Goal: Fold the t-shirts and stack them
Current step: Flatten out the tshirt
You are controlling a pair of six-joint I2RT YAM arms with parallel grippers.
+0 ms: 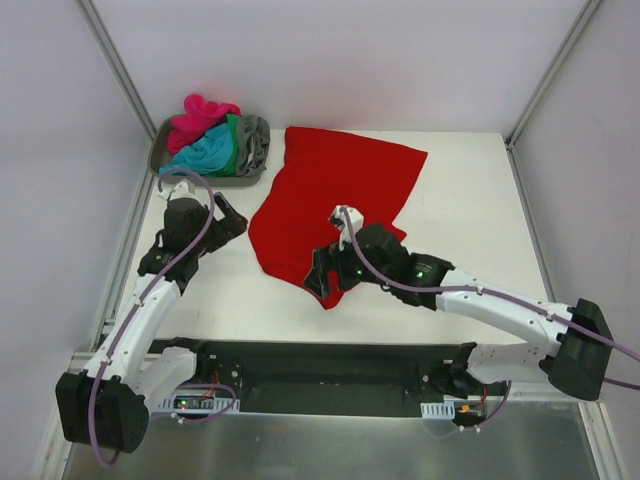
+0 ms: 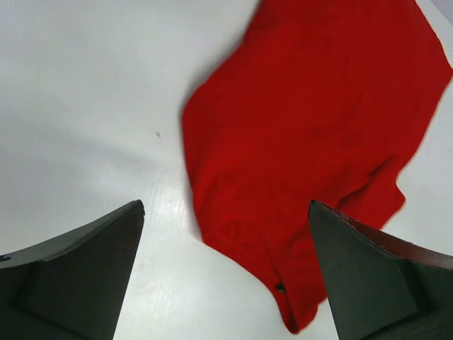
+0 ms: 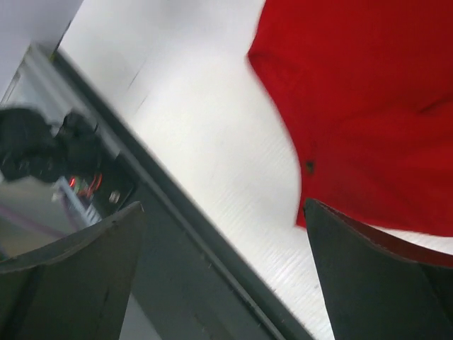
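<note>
**Item 1, red t-shirt** [image 1: 335, 195]. Laid out loosely on the white table [image 1: 470, 200], near its middle, spread but uneven. One broad edge is turned toward the far side and a narrow corner is drawn toward the near edge. In the left wrist view, the cloth [image 2: 304, 127] is seen flat, with soft creases and a small dark mark near its lower tip.

**Item 2, left gripper** [image 1: 226, 222]. Held over bare table just beside the shirt's left edge. Its jaws are spread wide and nothing is gripped. In its own camera [image 2: 225, 212], the shirt is seen ahead and to the right, and the cloth's lower tip reaches in beside the right-hand finger [image 2: 375, 276]. It is not touching the cloth.

**Item 3, right gripper** [image 1: 322, 283]. Placed at the shirt's near corner. Its jaws are likewise parted wide and nothing is clasped between them. In its own camera [image 3: 223, 209], the red cloth [image 3: 368, 106] fills the upper right. Its lower edge is seen just above one finger [image 3: 375, 283], and bare table lies between the fingers.

**Item 4, grey tray** [image 1: 160, 152]. Set at the far left corner of the table, just beside the red shirt. The following are heaped in it, crumpled and unfolded:
- magenta-pink t-shirt [image 1: 200, 115], on top at the far side
- teal-blue t-shirt [image 1: 205, 152], below it
- green t-shirt [image 1: 234, 140], showing as a narrow strip
- grey t-shirt [image 1: 256, 140], at the right end, hanging over the rim
</note>
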